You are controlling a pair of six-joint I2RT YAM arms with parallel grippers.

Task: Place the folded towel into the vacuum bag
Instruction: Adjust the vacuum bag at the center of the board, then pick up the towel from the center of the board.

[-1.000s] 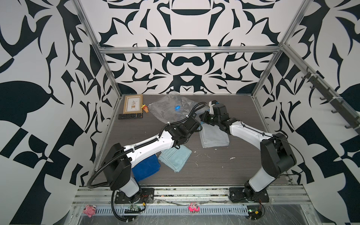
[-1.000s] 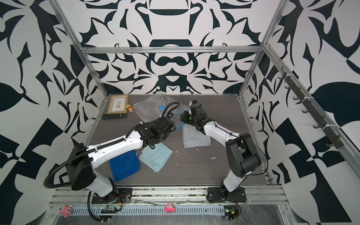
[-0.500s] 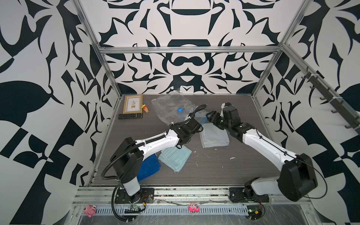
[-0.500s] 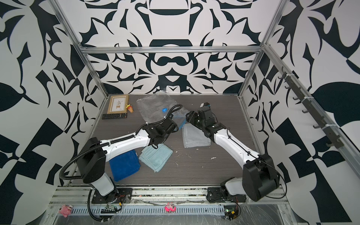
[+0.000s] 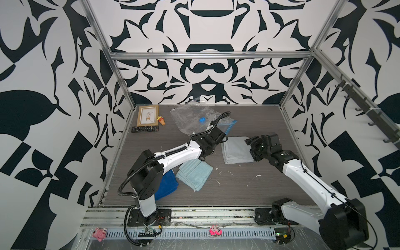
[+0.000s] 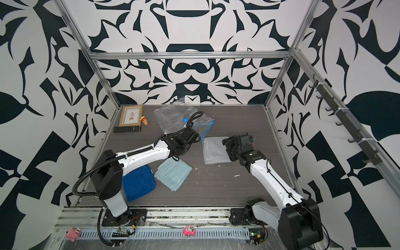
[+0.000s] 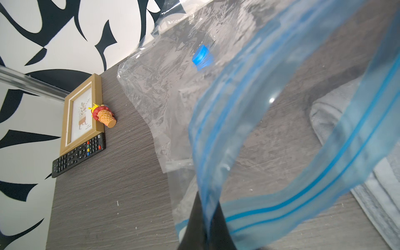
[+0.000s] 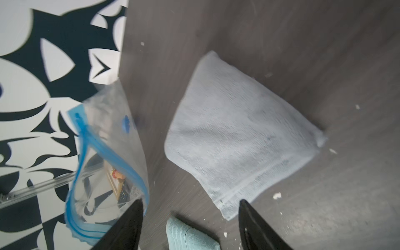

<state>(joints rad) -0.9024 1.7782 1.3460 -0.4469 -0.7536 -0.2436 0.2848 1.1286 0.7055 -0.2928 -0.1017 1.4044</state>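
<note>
The vacuum bag lies crinkled at the back of the table, its round blue valve cap facing up. My left gripper is shut on the bag's blue zip strip and holds that edge lifted, so the mouth gapes. A folded grey towel lies flat just in front of the mouth, outside the bag. My right gripper is open and empty, hovering above the towel's right edge; the towel and the bag both show in its wrist view.
A folded pale teal towel and a dark blue towel lie front left, partly under my left arm. A picture frame, a remote and a small ice-cream toy sit back left. White crumbs dot the table.
My right gripper has opened and drawn back from the bag's mouth toward the front right, ending over the grey towel. My left gripper stays shut on the zip strip.
</note>
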